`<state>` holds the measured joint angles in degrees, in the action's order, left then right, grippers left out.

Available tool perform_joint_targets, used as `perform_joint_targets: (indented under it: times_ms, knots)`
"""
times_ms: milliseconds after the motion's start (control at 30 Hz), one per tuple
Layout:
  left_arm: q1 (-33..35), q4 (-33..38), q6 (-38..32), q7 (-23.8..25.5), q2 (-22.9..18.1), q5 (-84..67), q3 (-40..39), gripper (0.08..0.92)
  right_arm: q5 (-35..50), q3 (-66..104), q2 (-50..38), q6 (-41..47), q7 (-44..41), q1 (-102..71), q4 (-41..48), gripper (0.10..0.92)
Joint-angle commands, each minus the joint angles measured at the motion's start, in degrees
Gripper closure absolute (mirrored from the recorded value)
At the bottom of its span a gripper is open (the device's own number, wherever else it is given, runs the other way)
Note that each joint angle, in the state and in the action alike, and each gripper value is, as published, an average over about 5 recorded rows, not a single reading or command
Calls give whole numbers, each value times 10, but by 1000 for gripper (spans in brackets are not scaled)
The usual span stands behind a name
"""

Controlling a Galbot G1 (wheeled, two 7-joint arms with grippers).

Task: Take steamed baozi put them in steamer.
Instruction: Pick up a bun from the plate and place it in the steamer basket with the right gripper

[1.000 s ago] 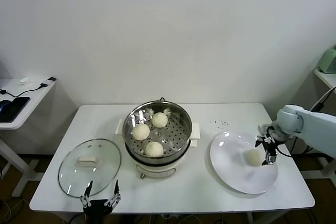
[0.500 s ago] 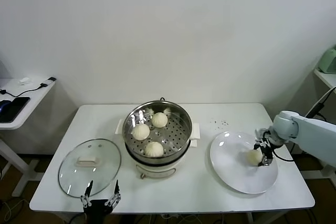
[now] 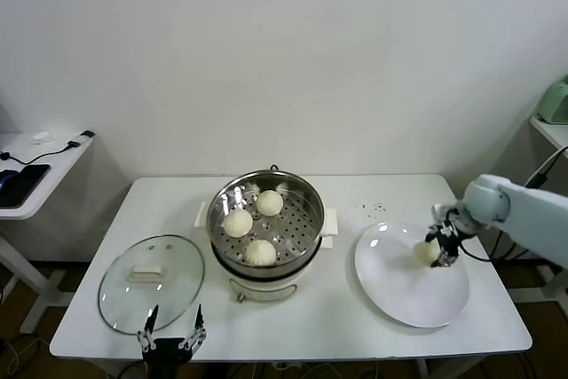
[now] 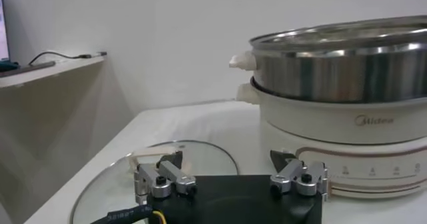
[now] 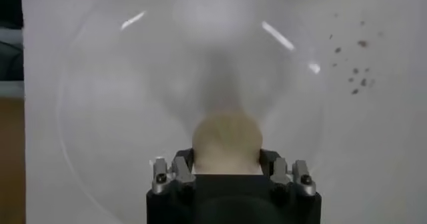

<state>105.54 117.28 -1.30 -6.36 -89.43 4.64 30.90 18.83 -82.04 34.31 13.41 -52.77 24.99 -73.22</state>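
Note:
The steel steamer (image 3: 307, 194) stands mid-table on its cream base, with three cream-white baozi (image 3: 238, 223) on its perforated tray. My right gripper (image 3: 441, 244) is shut on the fourth baozi (image 3: 425, 253) and holds it just above the white plate (image 3: 399, 295). In the right wrist view that baozi (image 5: 227, 141) sits between the fingers (image 5: 179, 167) of the right gripper (image 5: 227, 164), with the plate (image 5: 127, 105) below. My left gripper (image 3: 169, 340) is open and empty at the table's front edge, by the glass lid (image 3: 169, 295).
The glass lid with a white handle lies flat left of the steamer; it also shows in the left wrist view (image 4: 200, 153) with the steamer (image 4: 347, 79) to its right. Dark crumbs (image 3: 371, 210) lie between steamer and plate. A side table (image 3: 35, 175) stands far left.
My right gripper has risen a little with the baozi and moved slightly toward the steamer. The left arm has not moved.

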Motion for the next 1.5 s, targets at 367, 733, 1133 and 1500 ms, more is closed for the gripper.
perform_joint_targets:
  times_ms: [367,733,1133,1500]
  knots:
    - [0,14,6,5,3,-1,-2,177,426,-227,247,59,41,467,-175,381]
    - [0,14,4,3,3,-7,-1,177,401,-166,373,120,137,275,-123,380]
    - [-3,10,4,4,6,-9,1,177,311,-135,345,159,189,155,-105,380]
    - [-5,8,5,4,7,-12,1,177,294,-123,321,164,198,129,-88,380]
